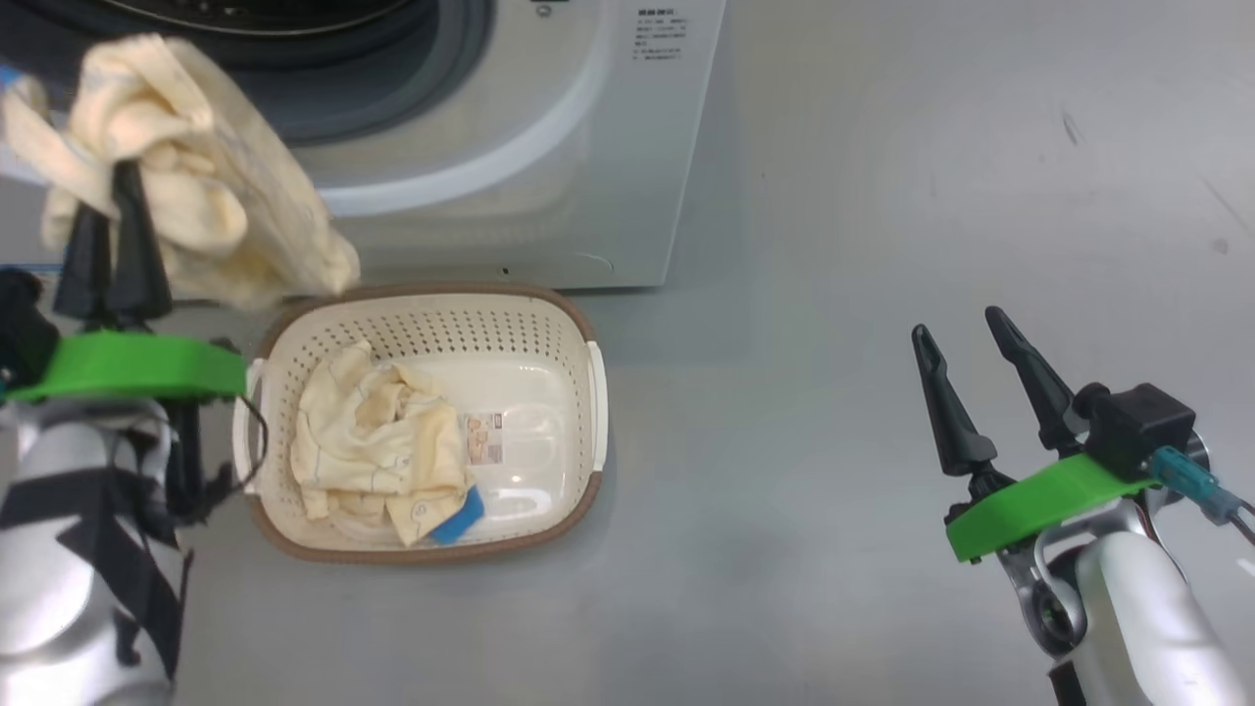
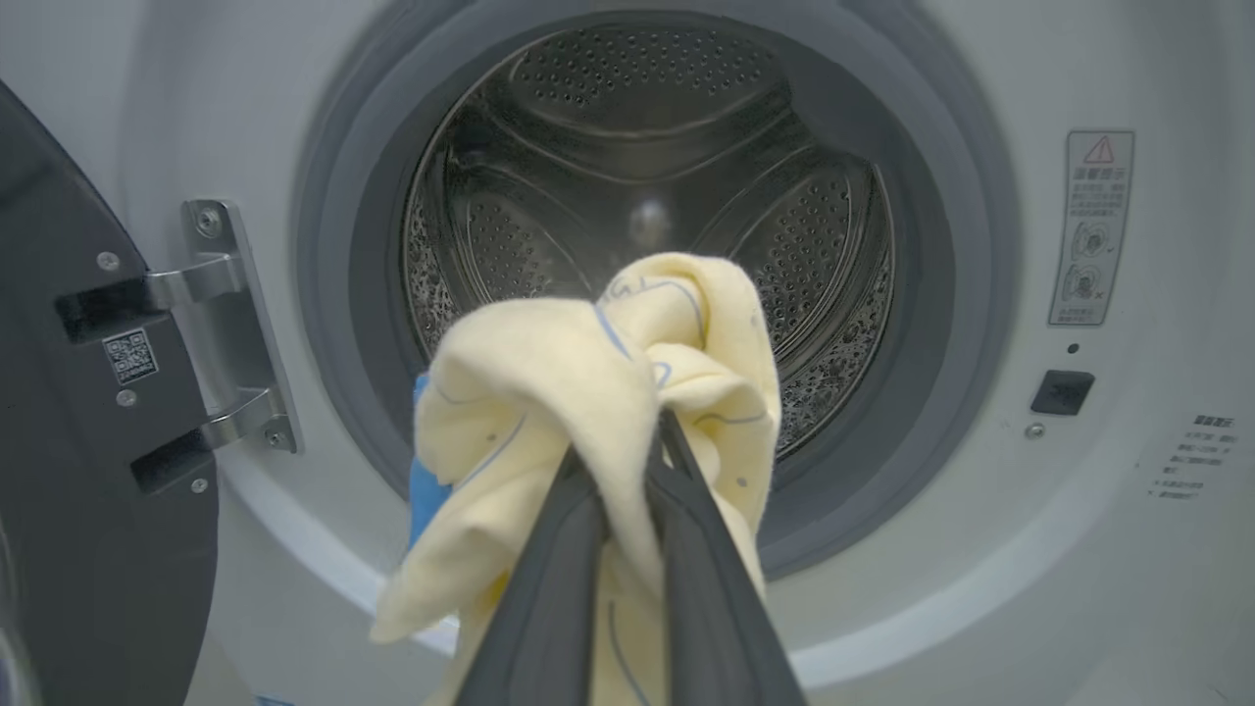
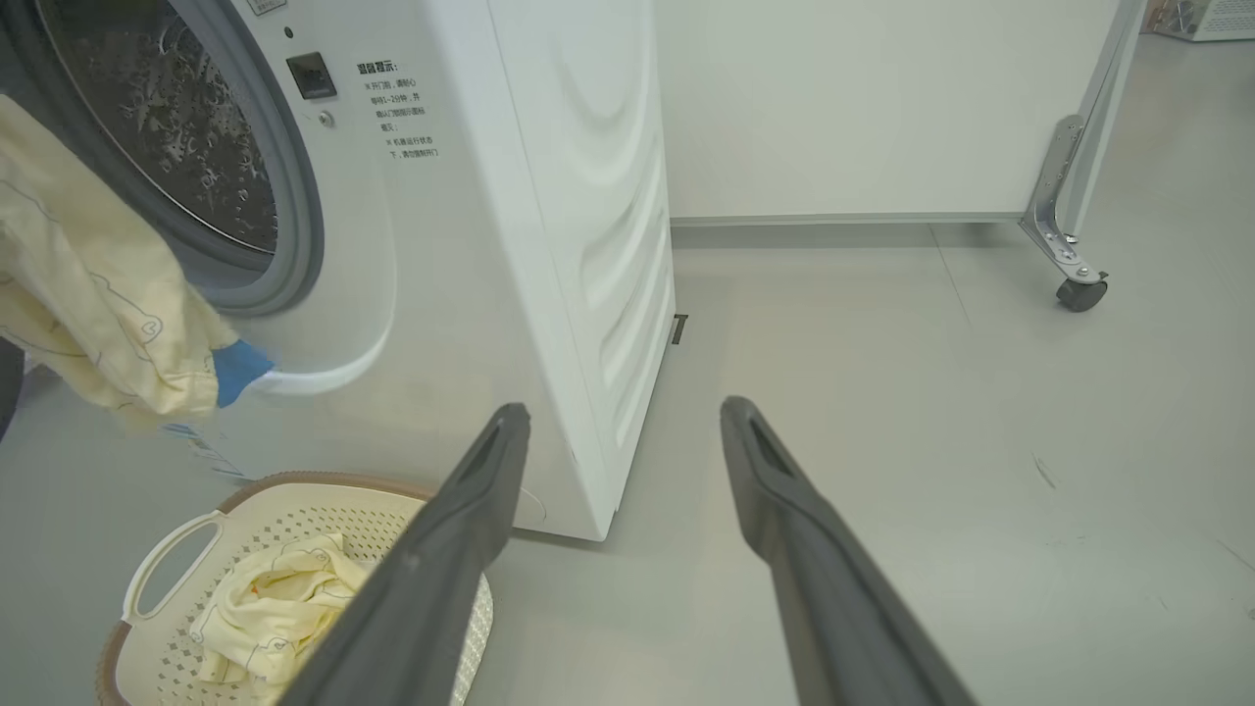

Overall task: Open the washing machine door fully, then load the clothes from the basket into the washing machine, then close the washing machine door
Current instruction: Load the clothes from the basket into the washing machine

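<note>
My left gripper (image 1: 110,181) is shut on a pale yellow garment (image 1: 186,167) of the clothes, held up in front of the washing machine (image 1: 549,147). In the left wrist view the garment (image 2: 588,373) bunches around the gripper (image 2: 627,441), facing the open steel drum (image 2: 647,167), with a blue piece (image 2: 424,490) hanging at its left. The washing machine door (image 2: 59,441) stands swung open at the left. More yellow clothes (image 1: 377,441) and a blue cloth (image 1: 459,518) lie in the basket (image 1: 422,294) on the floor. My right gripper (image 1: 959,326) is open and holds nothing, far right of the basket.
The grey floor stretches right of the washer. In the right wrist view my gripper (image 3: 626,410) points past the washer's side (image 3: 588,245) toward a white wall, and a metal leg on a caster (image 3: 1074,284) stands at the far right. The door hinge (image 2: 225,324) sits left of the drum.
</note>
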Robot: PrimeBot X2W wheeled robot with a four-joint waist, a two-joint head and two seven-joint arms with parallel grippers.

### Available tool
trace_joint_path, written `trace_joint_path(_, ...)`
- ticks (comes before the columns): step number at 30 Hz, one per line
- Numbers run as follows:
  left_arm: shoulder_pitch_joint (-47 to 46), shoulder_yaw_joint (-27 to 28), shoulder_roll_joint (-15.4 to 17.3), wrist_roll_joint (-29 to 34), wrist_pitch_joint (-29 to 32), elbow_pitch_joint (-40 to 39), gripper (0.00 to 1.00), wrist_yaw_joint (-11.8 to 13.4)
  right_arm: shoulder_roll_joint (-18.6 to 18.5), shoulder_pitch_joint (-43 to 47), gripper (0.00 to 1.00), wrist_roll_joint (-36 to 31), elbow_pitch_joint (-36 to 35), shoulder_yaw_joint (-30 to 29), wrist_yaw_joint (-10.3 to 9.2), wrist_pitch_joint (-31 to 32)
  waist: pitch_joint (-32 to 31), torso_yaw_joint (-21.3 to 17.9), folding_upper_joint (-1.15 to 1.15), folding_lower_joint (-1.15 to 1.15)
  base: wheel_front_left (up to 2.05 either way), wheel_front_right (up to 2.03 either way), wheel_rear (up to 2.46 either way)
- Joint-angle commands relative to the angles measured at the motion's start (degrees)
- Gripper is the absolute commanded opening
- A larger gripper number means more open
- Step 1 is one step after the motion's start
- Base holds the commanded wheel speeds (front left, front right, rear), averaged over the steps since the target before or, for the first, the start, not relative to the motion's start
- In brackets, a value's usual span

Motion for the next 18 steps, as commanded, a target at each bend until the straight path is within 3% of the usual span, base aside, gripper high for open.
trace_joint_path(1,-4.21,2.59,2.93,-0.28,-0.63,-1.85,0.0,-0.33,-0.35,-1.96,1.0,0.16,-2.01,1.3,0.0,-0.56,3.76,-2.34,0.0,-0.02,0.0,0.0,0.0)
trace_joint_path(13,-24.82,-2.42,11.68,-7.49,0.72,4.56,0.0,-0.37,-0.35,-5.92,1.0,2.43,-3.32,2.11,0.0,-0.56,14.15,-7.72,0.0,-0.02,0.0,0.0,0.0)
trace_joint_path(18,-33.85,-5.93,16.83,-10.0,3.24,8.52,0.0,-0.38,-0.34,-7.35,1.0,4.49,-3.89,2.93,0.0,-0.56,18.56,-10.26,0.0,-0.02,0.0,0.0,0.0)
